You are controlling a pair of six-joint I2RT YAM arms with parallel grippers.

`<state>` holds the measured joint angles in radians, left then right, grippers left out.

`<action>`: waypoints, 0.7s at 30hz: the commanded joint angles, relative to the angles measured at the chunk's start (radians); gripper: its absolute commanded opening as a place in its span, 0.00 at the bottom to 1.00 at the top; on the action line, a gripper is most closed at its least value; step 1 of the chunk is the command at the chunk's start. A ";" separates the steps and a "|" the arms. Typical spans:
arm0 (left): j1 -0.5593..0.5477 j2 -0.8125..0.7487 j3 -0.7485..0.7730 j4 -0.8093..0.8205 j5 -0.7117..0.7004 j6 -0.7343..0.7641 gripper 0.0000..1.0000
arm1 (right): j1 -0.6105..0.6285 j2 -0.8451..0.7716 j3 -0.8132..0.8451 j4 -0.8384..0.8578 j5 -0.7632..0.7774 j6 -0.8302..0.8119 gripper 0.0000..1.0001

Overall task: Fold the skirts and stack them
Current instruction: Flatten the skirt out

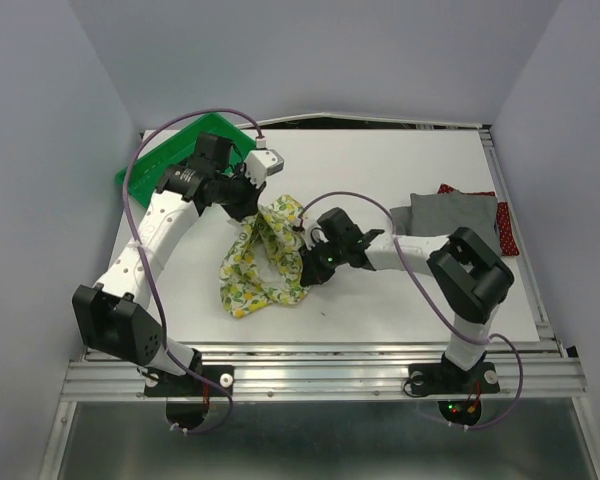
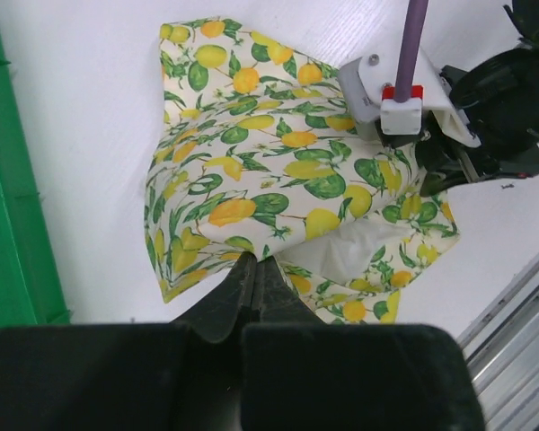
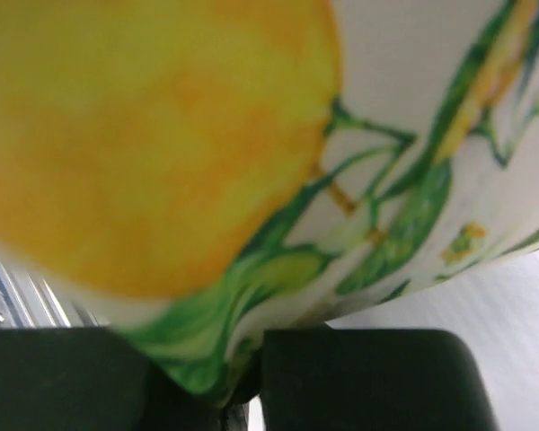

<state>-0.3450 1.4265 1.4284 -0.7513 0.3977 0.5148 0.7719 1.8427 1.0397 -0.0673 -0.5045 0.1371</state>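
The lemon-print skirt (image 1: 261,258) lies bunched in the middle of the table, lifted at its far and right edges. My left gripper (image 1: 248,203) is shut on its far edge; in the left wrist view the closed fingertips (image 2: 254,267) pinch the lemon cloth (image 2: 260,171). My right gripper (image 1: 308,268) is shut on the skirt's right edge, and the cloth (image 3: 251,180) fills the right wrist view, blurred and very close. The grey skirt (image 1: 448,217) lies folded at the right, on top of the dark red dotted skirt (image 1: 505,228), of which only the edges show.
A green plastic tray (image 1: 155,165) sits at the far left, partly under my left arm, and shows in the left wrist view (image 2: 9,197). The table's front metal rail (image 1: 320,360) runs along the near edge. A purple cable loops above each arm.
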 commanded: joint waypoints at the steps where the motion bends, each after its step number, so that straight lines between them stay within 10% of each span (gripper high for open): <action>1: 0.001 0.028 0.115 -0.123 0.098 0.066 0.00 | -0.107 -0.153 0.013 -0.009 -0.066 -0.194 0.01; 11: 0.021 0.039 0.254 -0.373 0.198 0.290 0.00 | -0.137 -0.546 0.045 -0.768 -0.410 -0.832 0.01; 21: 0.040 -0.073 0.219 -0.365 0.003 0.333 0.00 | -0.137 -0.473 0.195 -1.078 -0.161 -1.137 0.01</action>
<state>-0.3344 1.4494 1.6470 -1.1145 0.5331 0.7837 0.6399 1.4082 1.1500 -0.9588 -0.7525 -0.8555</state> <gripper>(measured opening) 0.022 0.041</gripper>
